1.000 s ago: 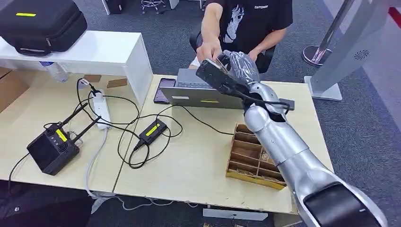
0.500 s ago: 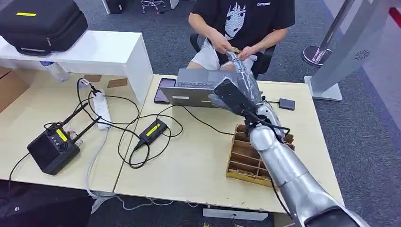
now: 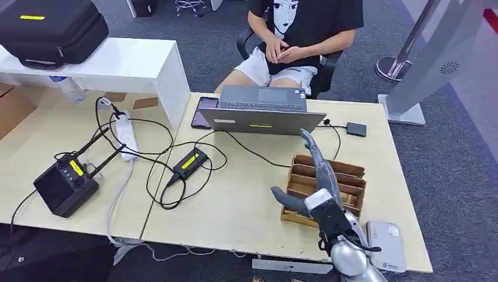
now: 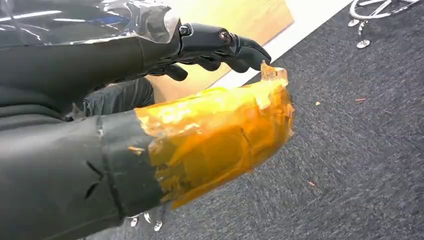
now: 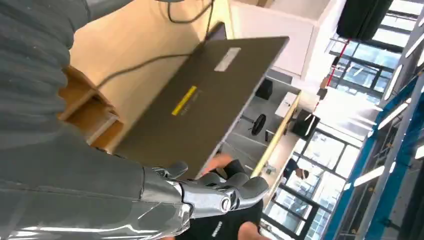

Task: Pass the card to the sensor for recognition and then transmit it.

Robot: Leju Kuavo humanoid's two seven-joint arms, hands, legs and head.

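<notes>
While my right hand (image 3: pixel 318 189) hangs empty with fingers stretched out, close by the grey sensor (image 3: pixel 384 245) and over the wooden tray (image 3: pixel 352 170), I'd judge a fresh pick is due: drop squarely into one slot and pinch a card edge. I can't make out any card. The wrist view shows my left hand (image 4: pixel 165 65) open, holding nothing. Beyond stand the laptop (image 3: pixel 261 120) and a seated person (image 3: pixel 305 23).

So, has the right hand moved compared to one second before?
Yes. The right hand has pulled back from beyond the laptop, near the person, toward the robot, and is now over the wooden organizer, with nothing in it.
</notes>
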